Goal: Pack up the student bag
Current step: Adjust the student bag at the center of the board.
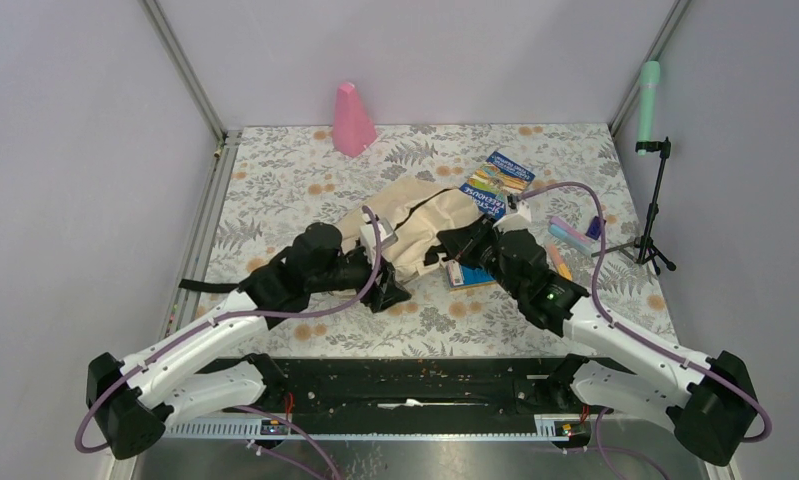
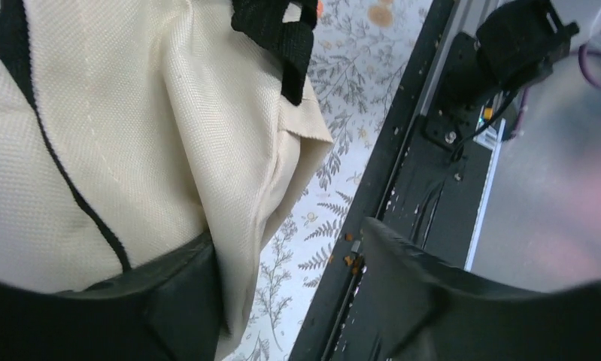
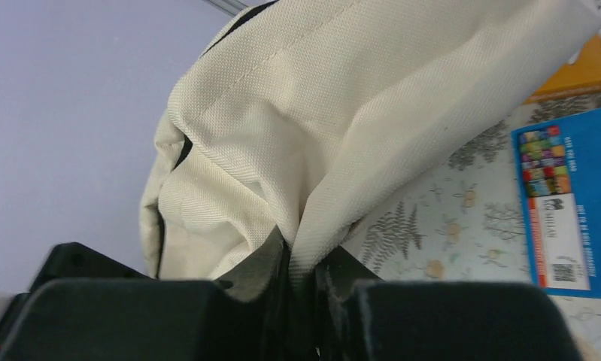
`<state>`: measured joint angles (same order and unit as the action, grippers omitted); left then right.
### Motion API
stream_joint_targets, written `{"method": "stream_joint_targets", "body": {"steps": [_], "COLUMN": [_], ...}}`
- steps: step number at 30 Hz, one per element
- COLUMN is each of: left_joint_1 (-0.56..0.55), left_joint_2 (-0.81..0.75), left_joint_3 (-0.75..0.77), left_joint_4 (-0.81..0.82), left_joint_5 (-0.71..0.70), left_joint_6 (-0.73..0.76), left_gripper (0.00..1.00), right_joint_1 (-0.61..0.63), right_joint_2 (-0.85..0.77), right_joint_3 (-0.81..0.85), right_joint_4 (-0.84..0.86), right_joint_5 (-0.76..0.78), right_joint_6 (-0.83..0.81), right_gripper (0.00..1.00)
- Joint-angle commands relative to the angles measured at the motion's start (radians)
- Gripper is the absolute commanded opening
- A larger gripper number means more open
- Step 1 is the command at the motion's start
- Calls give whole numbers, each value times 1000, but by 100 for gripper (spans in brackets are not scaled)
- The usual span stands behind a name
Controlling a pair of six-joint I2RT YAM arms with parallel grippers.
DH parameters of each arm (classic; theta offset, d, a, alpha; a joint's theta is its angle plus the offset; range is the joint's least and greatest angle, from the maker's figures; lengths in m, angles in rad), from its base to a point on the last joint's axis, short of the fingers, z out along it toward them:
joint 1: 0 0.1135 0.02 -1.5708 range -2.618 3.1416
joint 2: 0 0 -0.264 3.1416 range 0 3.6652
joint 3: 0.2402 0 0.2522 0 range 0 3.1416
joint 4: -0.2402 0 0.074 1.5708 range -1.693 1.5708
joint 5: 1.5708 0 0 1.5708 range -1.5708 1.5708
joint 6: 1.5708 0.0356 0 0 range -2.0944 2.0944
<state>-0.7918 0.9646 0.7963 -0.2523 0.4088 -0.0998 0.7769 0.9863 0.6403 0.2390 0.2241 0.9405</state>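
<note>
The student bag [image 1: 415, 222] is a beige fabric backpack with black straps, lying crumpled at the table's middle. My right gripper [image 1: 467, 256] is at its right side, shut on a fold of the beige fabric [image 3: 335, 150]; the pinch shows in the right wrist view [image 3: 302, 265]. My left gripper [image 1: 385, 290] is at the bag's near-left edge. Its jaws stand wide open [image 2: 289, 278], the left finger [image 2: 177, 301] against the bag's cloth [image 2: 132, 135], the right finger over the black rail. A black strap [image 2: 282, 37] hangs off the bag.
A blue book [image 1: 497, 183] lies at the bag's far right, and another blue booklet [image 1: 472, 276] sits under my right wrist, also in the right wrist view [image 3: 575, 203]. A pink cone [image 1: 353, 120] stands at the back. Small items [image 1: 573, 237] and a tripod [image 1: 655, 215] are at right.
</note>
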Motion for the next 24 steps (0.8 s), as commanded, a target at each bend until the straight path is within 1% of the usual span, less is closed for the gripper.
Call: {"method": "stream_joint_targets", "body": {"steps": [1,3,5,8,9,10,12,13,14,16,19,22,24], "left_joint_1": [-24,-24,-24,-19,-12,-3,29,54,88,159,277,335,353], "left_joint_2": [-26,-60,-95,-132,-134,-135,-128,-123,-116,-103,-78,-57,-56], "left_joint_3": [93,110,127,165,183,200,238,249,253,244,207,155,114], "left_joint_4": [-28,-22,-18,-44,-60,-79,-121,-143,-162,-185,-181,-168,-151], "left_joint_5": [2,7,0,-40,-48,-53,-81,-90,-94,-98,-95,-136,-170], "left_joint_6": [0,-22,-40,-73,-86,-95,-116,-124,-131,-146,-212,-277,-321], "left_gripper": [70,79,86,91,92,92,93,94,94,95,95,95,95], "right_joint_1": [-4,-6,-6,-6,-6,-6,-6,-6,-7,-6,-5,-6,-6], "right_joint_2": [-56,-67,-73,-77,-81,-89,-120,-146,-183,-249,-337,-389,-406], "right_joint_3": [59,54,30,-19,-33,-46,-71,-81,-89,-101,-93,-62,-42], "right_joint_4": [-131,-215,-317,-398,-429,-461,-507,-524,-543,-570,-621,-667,-667], "right_joint_5": [116,124,99,54,50,51,55,63,75,114,190,239,223], "right_joint_6": [-208,-257,-281,-285,-277,-269,-263,-263,-263,-266,-283,-322,-380], "right_gripper": [6,0,0,0,10,23,57,68,76,87,97,100,100]}}
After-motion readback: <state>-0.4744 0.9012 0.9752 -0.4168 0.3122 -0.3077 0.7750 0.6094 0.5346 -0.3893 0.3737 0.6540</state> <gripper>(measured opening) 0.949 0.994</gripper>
